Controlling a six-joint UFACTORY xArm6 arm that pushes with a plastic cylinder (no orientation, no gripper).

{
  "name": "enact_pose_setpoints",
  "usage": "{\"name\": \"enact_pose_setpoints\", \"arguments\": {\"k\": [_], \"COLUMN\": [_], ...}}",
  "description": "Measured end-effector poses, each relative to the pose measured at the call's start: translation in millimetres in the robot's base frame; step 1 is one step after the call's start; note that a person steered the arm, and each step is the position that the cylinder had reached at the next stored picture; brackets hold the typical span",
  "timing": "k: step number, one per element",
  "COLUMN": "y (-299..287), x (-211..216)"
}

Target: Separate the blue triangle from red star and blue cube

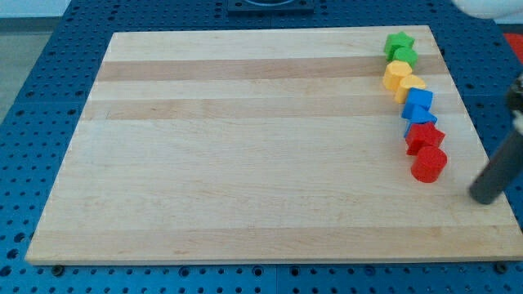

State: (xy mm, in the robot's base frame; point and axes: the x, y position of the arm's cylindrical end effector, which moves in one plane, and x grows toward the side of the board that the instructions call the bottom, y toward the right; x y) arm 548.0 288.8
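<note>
The blocks stand in a touching column at the view's right. The blue cube (420, 100) is above the blue triangle (418, 120). The triangle is small and partly hidden between the cube and the red star (424, 137) below it. A red round block (429, 165) sits under the star. My tip (487, 195) is at the view's right, just inside the board's right edge, to the right of and a little below the red round block, apart from every block.
Above the blue cube are two yellow blocks (398, 75) (412, 85), a green block (406, 57) and a green star (400, 42). The wooden board (245, 147) lies on a blue perforated table (33, 122).
</note>
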Motion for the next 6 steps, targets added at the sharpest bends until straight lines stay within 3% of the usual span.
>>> {"name": "enact_pose_setpoints", "arguments": {"k": [1, 2, 3, 4, 6], "y": [56.1, 55.9, 56.3, 52.6, -21.5], "x": [-5.9, -13.2, -66.5, -107.5, -113.8]}}
